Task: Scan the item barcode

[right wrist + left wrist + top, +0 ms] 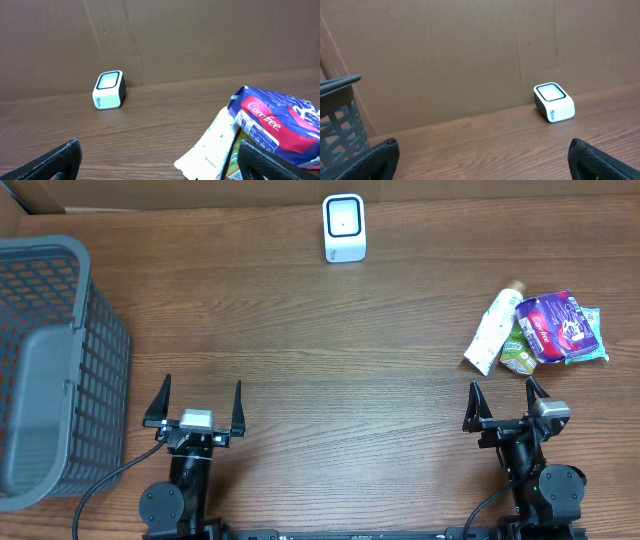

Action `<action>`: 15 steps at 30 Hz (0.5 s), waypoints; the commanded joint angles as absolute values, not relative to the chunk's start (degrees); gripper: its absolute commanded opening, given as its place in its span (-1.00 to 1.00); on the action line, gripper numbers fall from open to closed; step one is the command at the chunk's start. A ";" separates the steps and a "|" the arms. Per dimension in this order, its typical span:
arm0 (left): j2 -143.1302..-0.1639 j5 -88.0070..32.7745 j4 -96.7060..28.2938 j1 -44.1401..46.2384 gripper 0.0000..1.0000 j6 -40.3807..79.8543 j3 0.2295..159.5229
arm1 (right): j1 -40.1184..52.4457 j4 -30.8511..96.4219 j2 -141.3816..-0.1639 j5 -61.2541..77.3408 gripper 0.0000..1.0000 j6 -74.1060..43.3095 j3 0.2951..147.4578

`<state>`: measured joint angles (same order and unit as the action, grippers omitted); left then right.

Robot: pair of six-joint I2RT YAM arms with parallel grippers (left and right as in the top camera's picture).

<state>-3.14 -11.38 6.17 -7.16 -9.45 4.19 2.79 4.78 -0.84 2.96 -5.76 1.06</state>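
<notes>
A white barcode scanner (344,228) stands at the far middle of the wooden table, also seen as the scanner (554,102) and the scanner (108,90). At the right lies a pile of items: a white tube (492,332), a purple Carefree pack (556,326) and a green pouch (518,354). The tube (207,150) and the pack (275,122) lie close ahead of my right gripper (160,162). My right gripper (508,396) is open and empty just before the pile. My left gripper (201,402) is open and empty at the near left, as the left wrist view of it (482,157) confirms.
A grey plastic basket (50,360) stands at the left edge, its rim (340,86) in the left wrist view. A brown cardboard wall (470,55) closes off the far side of the table.
</notes>
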 commanded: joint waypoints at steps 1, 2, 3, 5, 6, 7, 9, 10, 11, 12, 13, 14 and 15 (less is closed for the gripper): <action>-1.19 -11.42 6.74 -7.05 0.99 -10.83 2.63 | 3.20 4.60 -0.16 2.61 1.00 -5.80 0.45; -0.62 -11.42 6.74 -7.05 0.99 -10.81 2.24 | 3.20 4.60 -0.16 2.61 1.00 -5.80 0.45; -0.12 -11.42 6.76 -7.05 0.99 -10.81 1.76 | 3.20 4.60 -0.16 2.61 1.00 -5.80 0.45; -0.19 -11.42 7.35 -7.05 0.99 -10.79 0.86 | 3.20 4.60 -0.16 2.61 1.00 -5.80 0.45; -0.19 -11.46 7.64 -7.05 0.99 -10.74 0.27 | 3.20 4.60 -0.16 2.61 1.00 -5.78 0.45; -0.19 -11.51 6.79 -7.05 0.99 -10.74 0.23 | 3.20 4.58 -0.16 2.61 1.00 -5.78 0.45; -0.19 -11.42 5.76 -7.05 0.99 -10.79 0.27 | 3.20 4.60 -0.16 2.61 1.00 -5.80 0.45; -0.19 -11.40 5.13 -7.05 0.99 -10.85 0.25 | 3.20 4.60 -0.16 2.61 1.00 -5.78 0.45; -0.19 -11.44 4.34 -7.05 0.99 -11.20 0.27 | 3.20 4.58 -0.16 2.61 1.00 -5.80 0.45; -0.19 -11.44 3.20 -7.05 0.99 -11.40 0.27 | 3.20 4.60 -0.16 2.61 1.00 -5.80 0.45; -0.19 -11.42 1.78 -7.05 0.99 -11.42 0.27 | 3.20 4.58 -0.16 2.61 1.00 -5.80 0.45; -0.19 -11.42 0.30 -7.05 0.99 -11.44 0.27 | 3.20 4.60 -0.16 2.61 1.00 -5.80 0.45; -0.19 -11.42 -1.65 -7.05 0.99 -11.44 0.27 | 3.20 4.60 -0.16 2.61 1.00 -5.80 0.45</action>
